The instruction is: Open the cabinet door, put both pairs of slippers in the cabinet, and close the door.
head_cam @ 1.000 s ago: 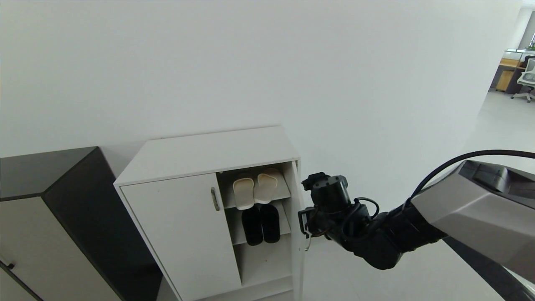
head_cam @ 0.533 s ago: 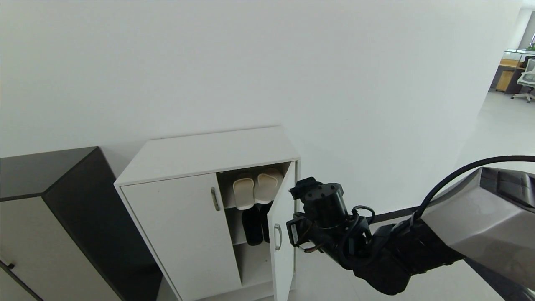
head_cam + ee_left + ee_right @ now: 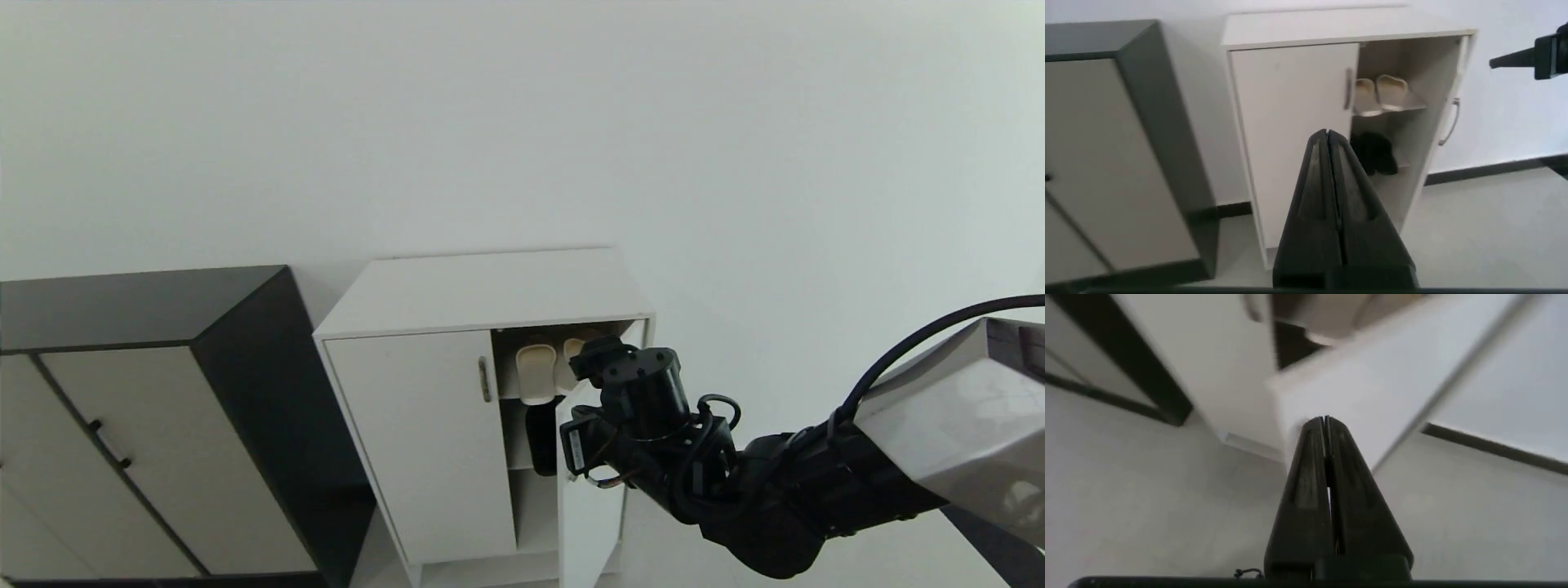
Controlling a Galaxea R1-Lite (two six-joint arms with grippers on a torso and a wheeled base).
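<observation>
The jaws of the right gripper (image 3: pixel 1327 425) are being held clenched, empty, tips pressed to the half-shut door (image 3: pixel 1372 384). Beyond them, cream slippers (image 3: pixel 535 371) and black slippers (image 3: pixel 540 445) are being kept on cabinet (image 3: pixel 490 286) shelves. A slip off the door's edge is being risked by such narrow contact, leaving it ajar. The left gripper (image 3: pixel 1327 139) is being held clenched too.

In the cabinet (image 3: pixel 482 290), cream slippers (image 3: pixel 535 374) lie on the upper shelf (image 3: pixel 1415 104), black slippers (image 3: pixel 540 441) on the one below.
</observation>
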